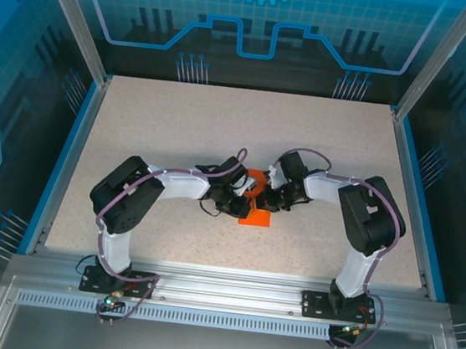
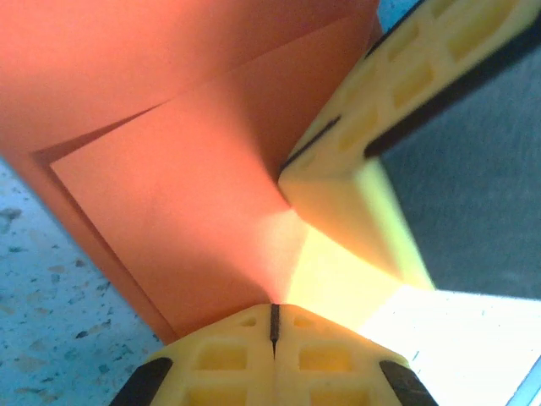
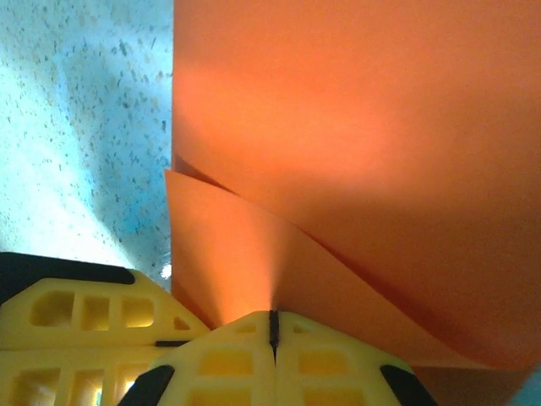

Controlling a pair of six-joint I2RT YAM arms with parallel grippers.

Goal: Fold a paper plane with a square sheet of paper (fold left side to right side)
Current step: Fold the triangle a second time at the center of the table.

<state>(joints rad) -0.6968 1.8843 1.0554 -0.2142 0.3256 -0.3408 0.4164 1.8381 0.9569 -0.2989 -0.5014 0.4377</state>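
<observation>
The square sheet of paper (image 1: 255, 217), bright orange, lies at the table's middle, folded into overlapping layers (image 2: 169, 169) with a flap edge showing (image 3: 355, 127). Both grippers cover most of it from above, so I cannot tell whether it has the paper plane's shape. My left gripper (image 1: 243, 199) is shut, its joined yellow tips (image 2: 273, 309) resting against the paper. My right gripper (image 1: 266, 197) is also shut, tips (image 3: 273, 315) against a folded layer. The two grippers meet nose to nose: the right one's fingers (image 2: 355, 194) stand just ahead of the left, and the left one's fingers (image 3: 84, 313) sit beside the right.
The speckled beige table (image 1: 221, 131) is bordered by blue rails and aluminium posts (image 1: 73, 22). Both arms bend inward from their bases at the near edge, elbows out to the sides.
</observation>
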